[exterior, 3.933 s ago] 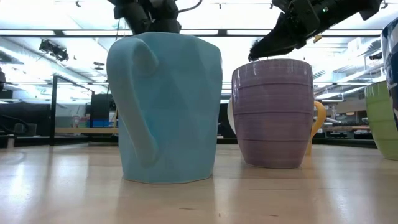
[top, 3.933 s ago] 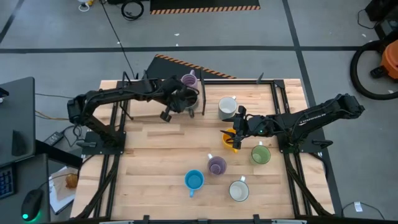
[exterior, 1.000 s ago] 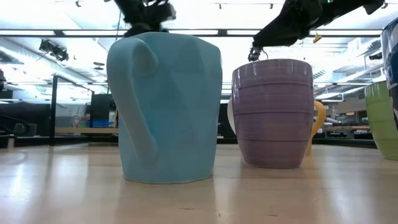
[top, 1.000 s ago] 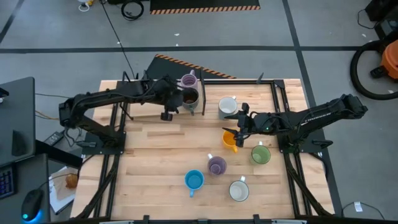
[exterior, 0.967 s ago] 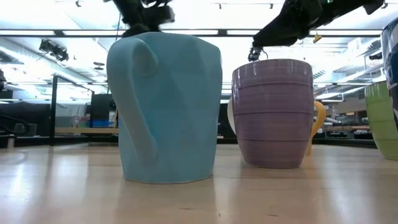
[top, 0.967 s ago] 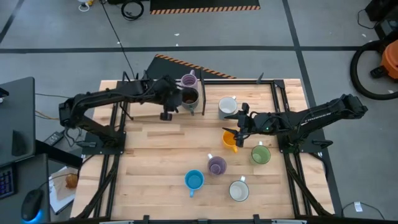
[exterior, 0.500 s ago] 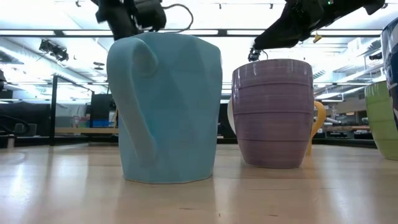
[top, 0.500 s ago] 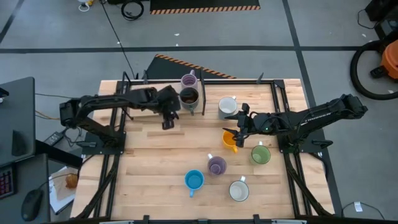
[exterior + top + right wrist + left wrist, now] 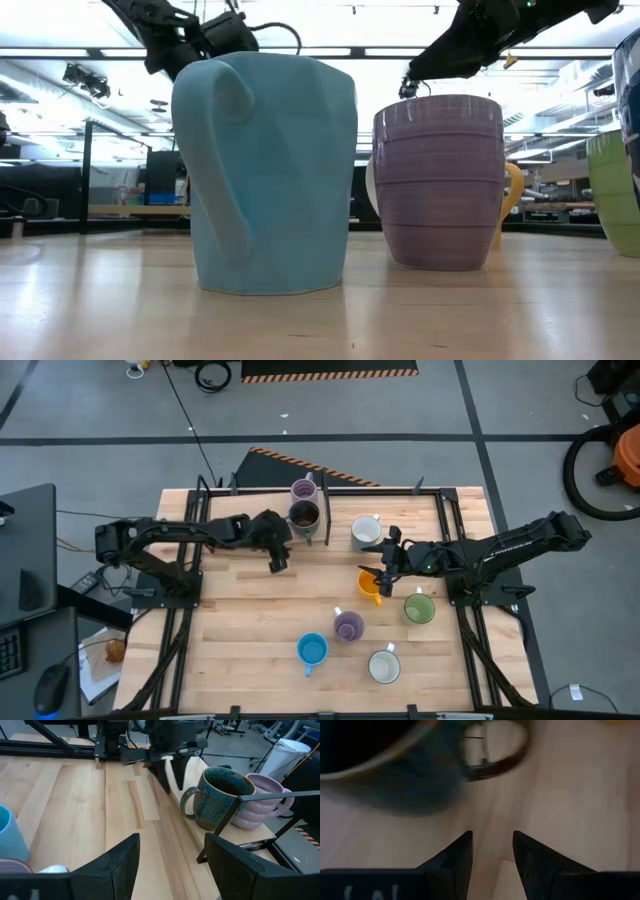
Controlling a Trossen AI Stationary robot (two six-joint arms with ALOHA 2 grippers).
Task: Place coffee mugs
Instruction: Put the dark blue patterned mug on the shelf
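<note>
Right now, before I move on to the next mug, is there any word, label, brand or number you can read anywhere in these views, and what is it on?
None can be read.
Left gripper: pale marks on its housing, cut off by the edge of the left wrist view, illegible.
Right gripper: the same in the right wrist view.
Blue mug, purple mug, dark mug: no lettering visible.

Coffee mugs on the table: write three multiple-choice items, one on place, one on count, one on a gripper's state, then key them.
1. The dark brown mug stands beside:
A. the blue mug
B. a lilac mug
C. the green mug

2. White mugs in the high view:
A. one
B. two
C. three

3. The left gripper is:
A. shut on the dark brown mug
B. open, holding nothing
C. shut on the orange mug

Key: 1 B, they touch at the far edge. 2 B, one far, one near. 3 B, bare wood shows between its fingers.
</note>
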